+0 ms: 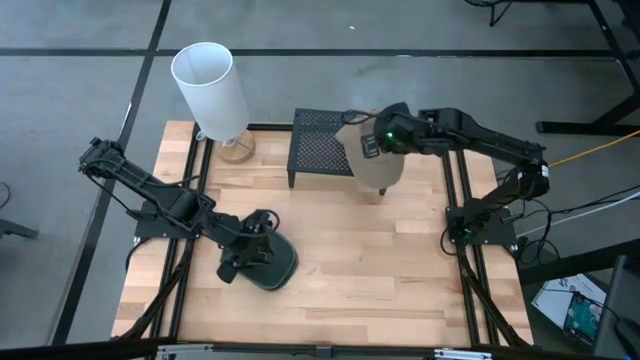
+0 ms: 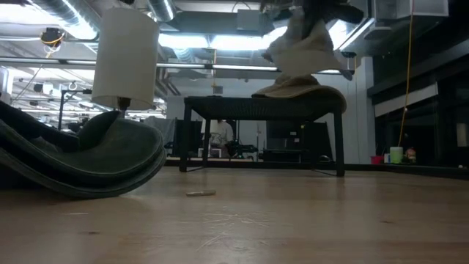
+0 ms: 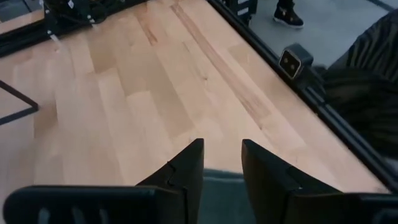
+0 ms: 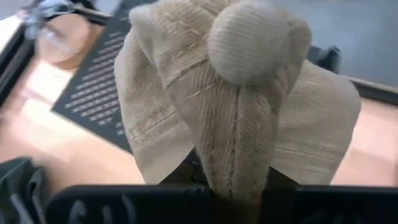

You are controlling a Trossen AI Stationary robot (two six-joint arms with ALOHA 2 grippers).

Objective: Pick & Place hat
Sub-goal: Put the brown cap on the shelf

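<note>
Lamp [image 1: 212,88] left of mesh stand [image 1: 318,148], one hat [image 1: 378,160] at its right edge, another hat [image 1: 272,262] front-left.

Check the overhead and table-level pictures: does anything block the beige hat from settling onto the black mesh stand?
Nothing visible does. The beige fabric hat, pinched in the right tool, hangs over the right end of the black mesh metal stand, its brim already meeting the stand's bare top.

Robotics lab — exposed ceiling ducts [image 2: 80,11]

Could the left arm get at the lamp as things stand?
Probably not freely: the left gripper is part open on the dark green hat near the table's front, so its fingers are taken, though bare wood lies between it and the lamp.
</note>
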